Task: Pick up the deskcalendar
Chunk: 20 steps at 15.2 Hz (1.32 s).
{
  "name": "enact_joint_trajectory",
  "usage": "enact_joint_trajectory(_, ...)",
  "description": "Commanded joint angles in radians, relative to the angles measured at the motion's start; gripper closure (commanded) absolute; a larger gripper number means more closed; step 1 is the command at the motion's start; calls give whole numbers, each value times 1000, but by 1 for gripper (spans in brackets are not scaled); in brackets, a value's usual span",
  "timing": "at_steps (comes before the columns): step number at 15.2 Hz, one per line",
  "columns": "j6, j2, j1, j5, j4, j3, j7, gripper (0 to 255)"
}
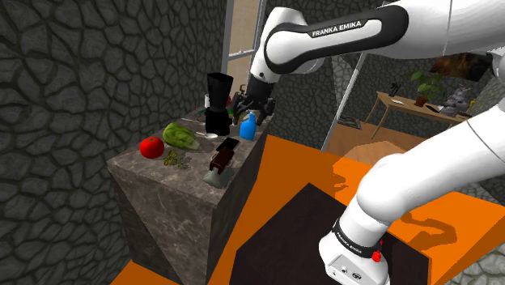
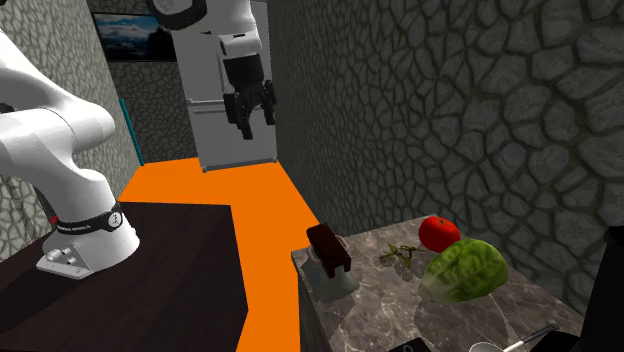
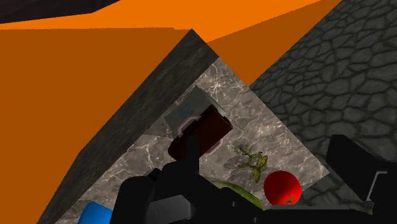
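My gripper [image 2: 247, 124] is open: fingers apart, nothing between them. I'm hanging in the air above the marble counter [image 1: 158, 185]. The desk calendar [image 3: 202, 130], dark maroon on a pale base, stands at the counter's edge, straight ahead of my fingertips and well below them, no contact. The herb sprig [image 3: 253, 162] and tomato [image 3: 282, 188] lie off to one side of the fingers. The blue bottle [image 1: 248, 125] sits nearer my fingers than the desk calendar does.
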Motion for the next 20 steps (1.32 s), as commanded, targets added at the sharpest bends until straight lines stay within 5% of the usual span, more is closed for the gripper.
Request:
enact_joint_trajectory(1, 69, 71, -19, 4, 1, 24, 73, 0)
enact_joint_trajectory(11, 360, 446, -91, -55, 66, 105, 461, 0)
enact_joint_trajectory(20, 547, 801, -64, -161, 212, 40, 811, 0)
